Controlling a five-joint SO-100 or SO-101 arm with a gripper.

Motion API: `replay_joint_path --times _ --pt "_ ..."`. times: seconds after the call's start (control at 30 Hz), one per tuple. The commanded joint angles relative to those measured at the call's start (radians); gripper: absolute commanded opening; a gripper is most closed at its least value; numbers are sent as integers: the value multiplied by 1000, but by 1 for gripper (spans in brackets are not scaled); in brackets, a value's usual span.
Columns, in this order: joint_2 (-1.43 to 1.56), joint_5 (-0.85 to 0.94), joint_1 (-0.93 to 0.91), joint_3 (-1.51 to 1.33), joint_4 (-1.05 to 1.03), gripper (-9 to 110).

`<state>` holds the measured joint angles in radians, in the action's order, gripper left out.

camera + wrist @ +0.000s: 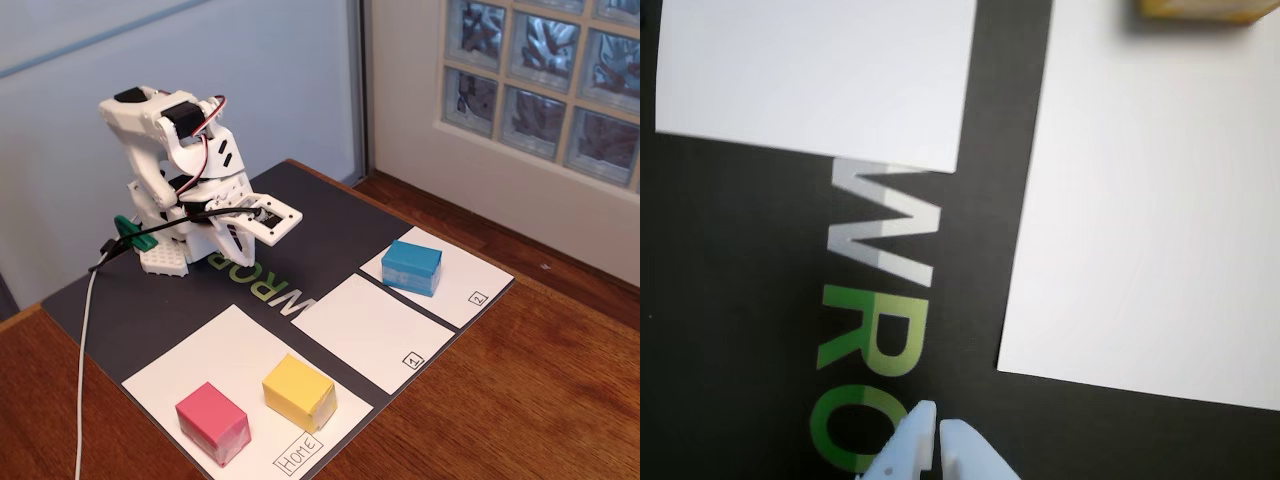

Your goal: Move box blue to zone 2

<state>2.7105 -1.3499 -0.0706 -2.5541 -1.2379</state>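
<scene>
The blue box, a small cyan cube, sits on zone 2, the white rectangle with a boxed "2" in its near right corner. My white gripper is folded back near the arm's base, far left of the box, over the dark mat. In the wrist view the gripper enters from the bottom edge with its two white tips nearly touching and nothing between them. The box and zone 2 are out of the wrist view.
The zone marked "1" lies beside zone 2. A yellow cube and a pink cube stand on the "Home" sheet. The dark mat carries "WRO" lettering. A wall and glass-block window are behind.
</scene>
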Motion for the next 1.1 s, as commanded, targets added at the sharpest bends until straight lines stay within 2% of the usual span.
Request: replay_joint_path --times 0.0,0.4,1.07 --pt "40 0 11 -31 8 0" --pt "213 -3 14 -222 6 0" --pt "426 -46 15 -385 35 0"
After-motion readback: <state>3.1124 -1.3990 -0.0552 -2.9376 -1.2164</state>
